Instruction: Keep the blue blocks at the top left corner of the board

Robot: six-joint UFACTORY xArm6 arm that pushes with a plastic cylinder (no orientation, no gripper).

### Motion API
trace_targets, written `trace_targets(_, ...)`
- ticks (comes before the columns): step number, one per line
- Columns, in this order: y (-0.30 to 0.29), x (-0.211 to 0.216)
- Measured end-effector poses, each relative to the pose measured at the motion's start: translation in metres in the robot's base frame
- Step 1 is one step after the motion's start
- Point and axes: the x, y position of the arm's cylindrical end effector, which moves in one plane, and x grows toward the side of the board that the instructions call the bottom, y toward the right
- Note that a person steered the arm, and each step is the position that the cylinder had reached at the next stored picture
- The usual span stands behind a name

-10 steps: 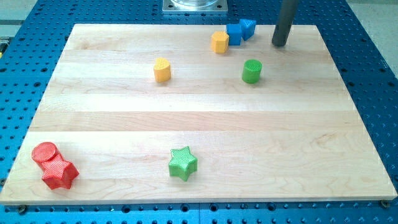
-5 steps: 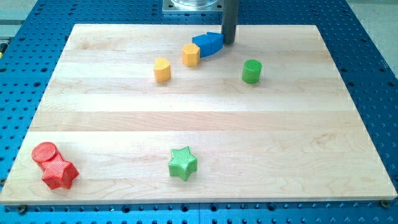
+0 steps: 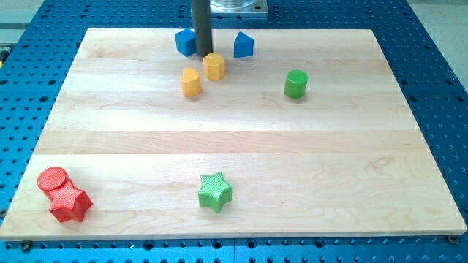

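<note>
My tip [image 3: 201, 54] touches the right side of the blue cube [image 3: 184, 42]; the other blue block [image 3: 243, 45] lies well right of my tip. There is no claw.

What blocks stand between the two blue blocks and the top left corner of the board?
None visible. The board is bare from the left blue block to that corner. My tip stands between it and the right blue block.

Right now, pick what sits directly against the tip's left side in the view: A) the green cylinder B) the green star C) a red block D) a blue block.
D: my tip stands just right of the blue cube, with the other blue block off to its right.
</note>
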Motion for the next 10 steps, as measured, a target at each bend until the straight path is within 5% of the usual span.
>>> trace_targets(4, -0.147, -0.020)
trace_targets(6, 0.060, -0.045)
trace_targets(7, 0.109, -0.064)
trace_targets(8, 0.156, -0.029)
trace_targets(10, 0.085, -0.017)
